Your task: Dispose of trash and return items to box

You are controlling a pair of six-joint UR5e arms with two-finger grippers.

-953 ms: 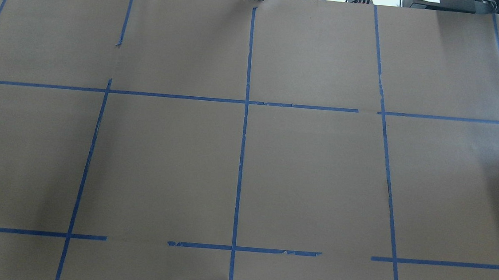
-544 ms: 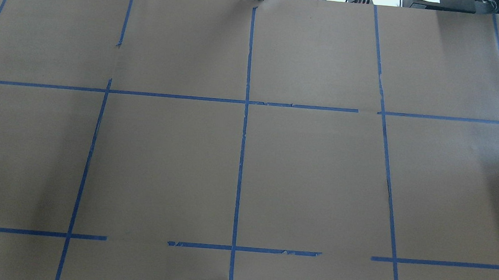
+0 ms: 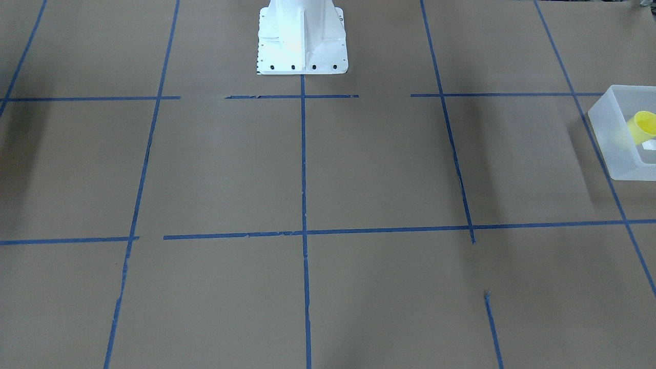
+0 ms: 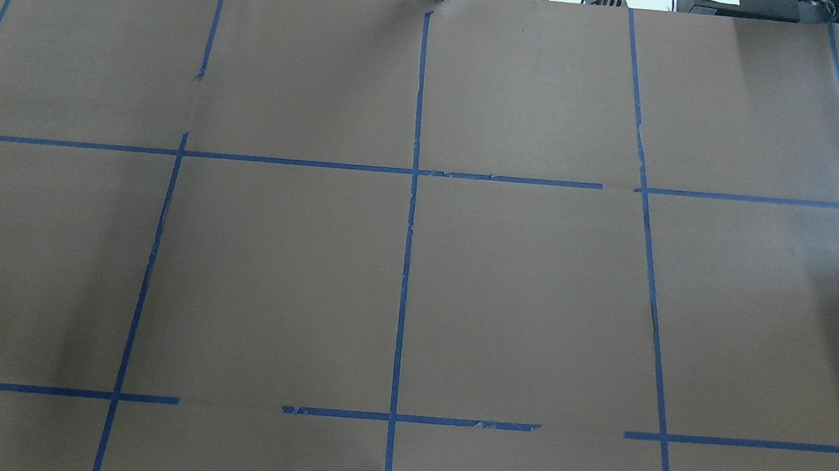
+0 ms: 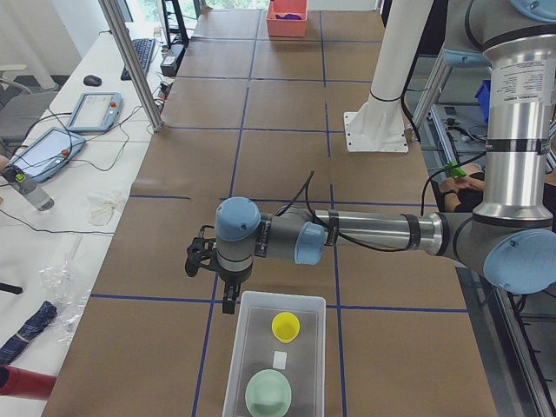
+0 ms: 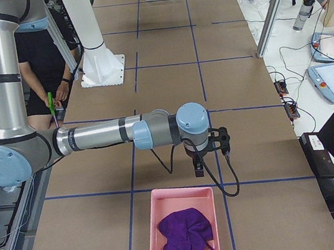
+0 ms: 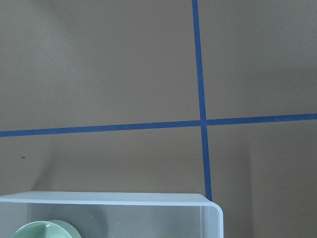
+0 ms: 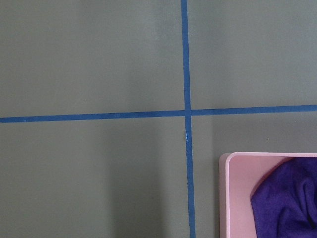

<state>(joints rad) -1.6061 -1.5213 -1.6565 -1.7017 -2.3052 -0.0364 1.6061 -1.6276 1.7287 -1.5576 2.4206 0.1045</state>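
Note:
The box point(image 5: 282, 298), a frosted tub, stands on the table at the robot's left end. It holds the yellow cup point(image 5: 286, 327) and the mint-green bowl point(image 5: 268, 393). The box point(image 3: 612, 138) and cup point(image 3: 644, 125) also show at the right edge of the front view. The left wrist view shows the box rim point(image 7: 114, 198) and part of the bowl point(image 7: 47, 230). My left gripper point(image 5: 228, 304) points down just beyond the box's far edge. My right gripper point(image 6: 198, 172) hangs by the far edge of a pink tray. I cannot tell whether either is open or shut.
The pink tray point(image 6: 175, 190) holds a purple cloth point(image 6: 185, 235); both also show in the right wrist view, tray point(image 8: 225, 198) and cloth point(image 8: 287, 198). The robot's white pedestal point(image 3: 302, 41) stands mid-table. A side table carries tablets point(image 5: 91, 111). A person point(image 6: 50, 60) sits behind the robot.

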